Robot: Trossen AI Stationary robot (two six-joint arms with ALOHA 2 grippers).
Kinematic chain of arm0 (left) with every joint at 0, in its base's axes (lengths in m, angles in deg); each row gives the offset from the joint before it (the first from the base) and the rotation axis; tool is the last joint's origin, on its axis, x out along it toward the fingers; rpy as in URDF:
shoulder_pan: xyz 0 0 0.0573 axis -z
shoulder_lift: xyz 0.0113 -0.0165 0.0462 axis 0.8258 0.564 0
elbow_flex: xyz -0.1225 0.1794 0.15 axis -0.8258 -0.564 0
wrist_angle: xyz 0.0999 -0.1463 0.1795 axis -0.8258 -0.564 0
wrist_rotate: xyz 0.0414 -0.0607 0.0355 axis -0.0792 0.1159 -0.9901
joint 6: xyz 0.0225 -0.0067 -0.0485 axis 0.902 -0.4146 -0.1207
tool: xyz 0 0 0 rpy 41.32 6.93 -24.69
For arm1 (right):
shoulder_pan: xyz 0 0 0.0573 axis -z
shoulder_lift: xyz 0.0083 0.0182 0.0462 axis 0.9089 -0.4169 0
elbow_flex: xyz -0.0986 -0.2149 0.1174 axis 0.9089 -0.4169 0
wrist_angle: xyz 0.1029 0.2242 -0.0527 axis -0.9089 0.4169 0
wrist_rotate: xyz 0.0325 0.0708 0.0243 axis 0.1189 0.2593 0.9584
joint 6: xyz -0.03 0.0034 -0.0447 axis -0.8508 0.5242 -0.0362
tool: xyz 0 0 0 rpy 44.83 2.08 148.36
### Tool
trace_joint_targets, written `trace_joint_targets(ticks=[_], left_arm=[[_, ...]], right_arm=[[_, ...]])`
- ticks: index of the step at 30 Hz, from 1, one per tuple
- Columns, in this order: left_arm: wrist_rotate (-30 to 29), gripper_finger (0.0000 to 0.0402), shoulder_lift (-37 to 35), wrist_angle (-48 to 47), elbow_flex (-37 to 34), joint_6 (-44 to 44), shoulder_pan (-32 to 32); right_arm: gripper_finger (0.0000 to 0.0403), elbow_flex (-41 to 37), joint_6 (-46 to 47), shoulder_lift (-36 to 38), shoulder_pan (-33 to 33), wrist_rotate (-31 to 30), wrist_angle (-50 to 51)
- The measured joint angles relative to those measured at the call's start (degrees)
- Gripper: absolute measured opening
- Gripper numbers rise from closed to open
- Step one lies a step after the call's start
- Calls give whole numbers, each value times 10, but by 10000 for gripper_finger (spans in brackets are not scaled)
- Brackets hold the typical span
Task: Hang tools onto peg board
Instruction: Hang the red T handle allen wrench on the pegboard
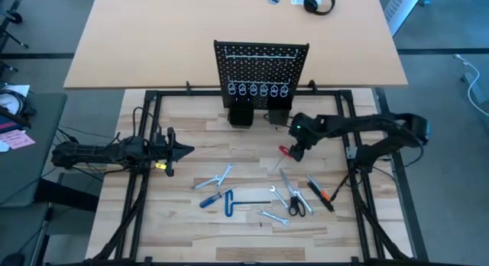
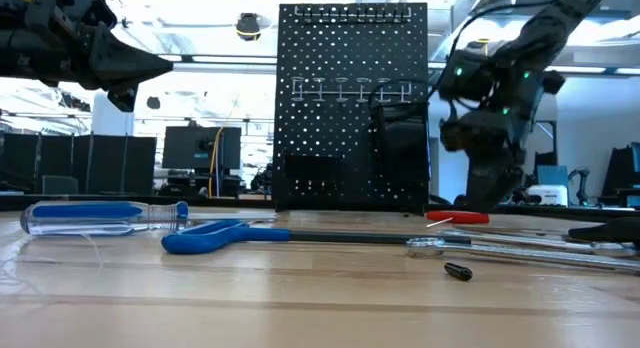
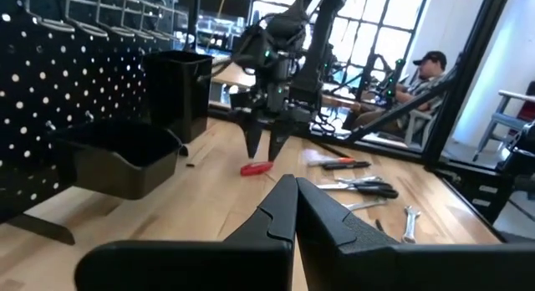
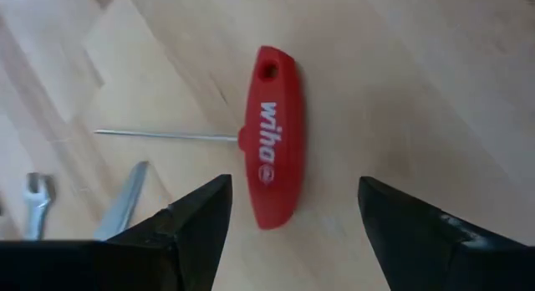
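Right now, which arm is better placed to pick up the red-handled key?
The right. Its open end effector hangs directly over the red-handled key, while the left end effector waits shut, far across the table.

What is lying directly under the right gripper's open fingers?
Under the open right gripper lies the red-handled T-key, flat on the wooden table, its thin shaft pointing sideways. The handle's near end is in view between the fingers.

Peg board (image 1: 261, 71) upright at table (image 1: 183, 220) back edge, two cups (image 1: 241, 115) at its base. T-key (image 4: 269, 170) on table before board, right of cups; right gripper (image 1: 296, 151) directly over it. Wrenches (image 1: 215, 179), scissors (image 1: 294, 201) farther forward of board. Left gripper (image 1: 183, 150) well left of board.
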Motion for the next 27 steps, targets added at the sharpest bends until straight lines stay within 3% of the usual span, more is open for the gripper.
trace_joint_targets(ticks=[3,11,21,24,27], left_arm=[[0,0,0,-2,0,-1,0],[4,0,0,-2,0,-6,0],[6,0,0,-2,0,-11,0],[6,0,0,-2,0,-11,0],[6,0,0,-2,0,-11,0]], right_arm=[[272,2,5,-22,0,26,-29],[252,4,6,-57,-28,23,-50],[152,5,-3,-71,-93,-92,-48],[115,2,-1,-61,-102,-107,-43],[108,1,-1,-56,-107,-110,-43]])
